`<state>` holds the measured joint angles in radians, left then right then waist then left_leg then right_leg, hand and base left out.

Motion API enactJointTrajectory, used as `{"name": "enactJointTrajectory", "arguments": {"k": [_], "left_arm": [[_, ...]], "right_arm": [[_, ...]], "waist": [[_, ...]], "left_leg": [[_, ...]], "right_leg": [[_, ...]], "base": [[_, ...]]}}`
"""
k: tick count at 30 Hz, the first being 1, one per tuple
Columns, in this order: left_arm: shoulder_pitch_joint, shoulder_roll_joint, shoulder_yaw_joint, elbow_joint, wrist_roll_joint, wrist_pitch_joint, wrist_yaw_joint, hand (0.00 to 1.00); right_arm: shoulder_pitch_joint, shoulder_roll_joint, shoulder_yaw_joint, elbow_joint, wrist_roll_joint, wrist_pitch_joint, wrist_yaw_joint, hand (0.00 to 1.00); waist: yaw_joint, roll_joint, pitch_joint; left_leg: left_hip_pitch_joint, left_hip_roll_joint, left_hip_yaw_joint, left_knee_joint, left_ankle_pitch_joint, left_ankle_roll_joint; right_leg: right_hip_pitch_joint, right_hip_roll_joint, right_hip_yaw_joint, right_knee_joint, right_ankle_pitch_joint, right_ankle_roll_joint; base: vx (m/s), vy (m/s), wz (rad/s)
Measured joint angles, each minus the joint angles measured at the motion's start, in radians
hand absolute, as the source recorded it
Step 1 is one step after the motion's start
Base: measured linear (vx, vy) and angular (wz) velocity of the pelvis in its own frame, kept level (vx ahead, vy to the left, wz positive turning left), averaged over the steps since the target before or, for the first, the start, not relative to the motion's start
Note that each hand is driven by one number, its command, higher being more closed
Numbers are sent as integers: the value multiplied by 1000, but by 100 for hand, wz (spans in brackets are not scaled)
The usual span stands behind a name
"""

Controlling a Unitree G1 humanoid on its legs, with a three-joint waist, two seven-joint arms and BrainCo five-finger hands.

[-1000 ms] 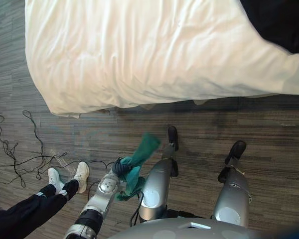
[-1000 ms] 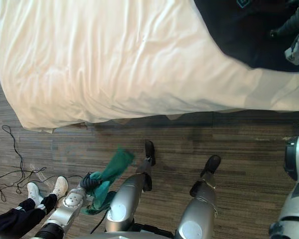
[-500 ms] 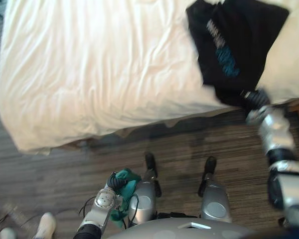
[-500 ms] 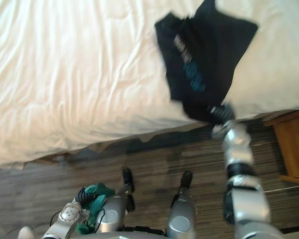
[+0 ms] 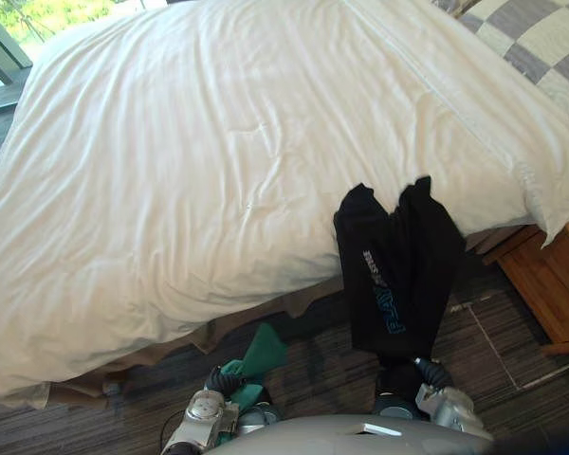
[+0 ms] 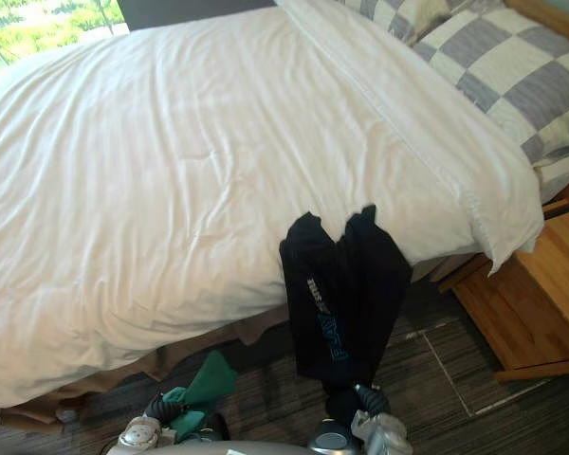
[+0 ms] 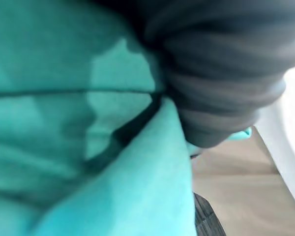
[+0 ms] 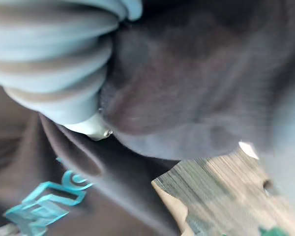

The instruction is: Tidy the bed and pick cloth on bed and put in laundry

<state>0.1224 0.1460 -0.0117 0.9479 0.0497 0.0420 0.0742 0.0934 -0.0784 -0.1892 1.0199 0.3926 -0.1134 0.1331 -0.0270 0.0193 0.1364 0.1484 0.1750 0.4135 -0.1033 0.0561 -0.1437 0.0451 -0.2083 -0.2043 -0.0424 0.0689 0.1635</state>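
Note:
A black garment (image 5: 398, 275) with teal print drapes from the white duvet (image 5: 199, 180) over the bed's near edge and down to my right hand (image 5: 427, 375), which is shut on its lower end close to my body. The same black cloth (image 8: 201, 83) lies against the hand's ribbed cover in the right wrist view. My left hand (image 5: 222, 381) is low by the bed's foot corner, shut on a green cloth (image 5: 258, 356). That green cloth (image 7: 64, 123) lies beside the hand's ribbed finger in the left wrist view.
Grey-and-white checked pillows (image 6: 512, 76) lie at the head of the bed. A wooden nightstand (image 6: 531, 303) stands to the right beside it. Dark wood-plank floor (image 5: 498, 341) runs between the bed and me. A window (image 5: 38, 19) is past the far side.
The camera has swung up over the bed. My right hand has drawn the black garment off the duvet's top so that it hangs over the edge. The left hand keeps the green cloth.

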Motion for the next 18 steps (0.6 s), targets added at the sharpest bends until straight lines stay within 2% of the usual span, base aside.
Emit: {"name": "enactJointTrajectory", "arguments": {"k": [3, 5, 7, 9, 11, 12, 14, 18], "left_arm": [[-1, 0, 4, 22, -91, 0, 16, 100], [-4, -5, -5, 19, -187, 1, 22, 100], [-6, -11, -6, 16, -232, 3, 32, 100], [-10, -23, -14, 15, -298, 8, 60, 100], [-10, -18, -27, 15, -342, 8, 64, 100], [-14, -21, -29, 16, -369, -2, 63, 100], [-14, -31, -39, 15, -400, -35, 62, 100], [24, -38, -36, 3, -479, -117, 52, 100]], "right_arm": [[22, 1, 0, -7, 41, -2, 28, 100], [45, 12, 5, -26, 46, -4, 60, 100], [49, 19, 8, -30, 46, -4, 61, 100], [67, 23, 18, -60, 41, -4, 63, 100], [86, 23, 36, -76, 29, -6, 65, 100], [98, 26, 40, -95, 15, -12, 65, 100], [110, 29, 44, -99, 6, -14, 64, 100], [107, 31, 70, -109, -24, -15, 61, 100]], "waist": [[-12, -6, -14], [-13, -12, -20], [-13, -15, -21], [-16, -21, -21], [-26, -29, -30], [-38, -31, -38], [-36, -31, -49], [-23, -32, -59]], "left_leg": [[21, -2, -5, -1, -2, 1], [26, -2, -18, -1, -11, -4], [26, -4, -28, -1, -11, -3], [21, -10, -64, -1, -11, -1], [2, -13, -112, -1, -8, 7], [-23, -19, -162, -1, -2, 12], [-57, -28, -219, -1, 6, 20], [-102, -51, -323, 0, 28, 30]], "right_leg": [[21, -2, 0, 3, -8, -4], [28, -7, -8, 39, -36, 4], [21, -12, -14, 65, -51, 7], [14, -25, -27, 117, -84, 8], [8, -17, -3, 151, -134, 18], [5, 0, 38, 168, -171, 16], [1, 14, 63, 174, -204, 11], [32, 12, 23, 172, -238, -2]], "base": [[-54, 3, 2], [-80, 3, 17], [-44, 4, 23], [-19, -8, 41], [13, -45, 70], [40, -67, 110], [68, -54, 101], [141, -37, 77]]}}
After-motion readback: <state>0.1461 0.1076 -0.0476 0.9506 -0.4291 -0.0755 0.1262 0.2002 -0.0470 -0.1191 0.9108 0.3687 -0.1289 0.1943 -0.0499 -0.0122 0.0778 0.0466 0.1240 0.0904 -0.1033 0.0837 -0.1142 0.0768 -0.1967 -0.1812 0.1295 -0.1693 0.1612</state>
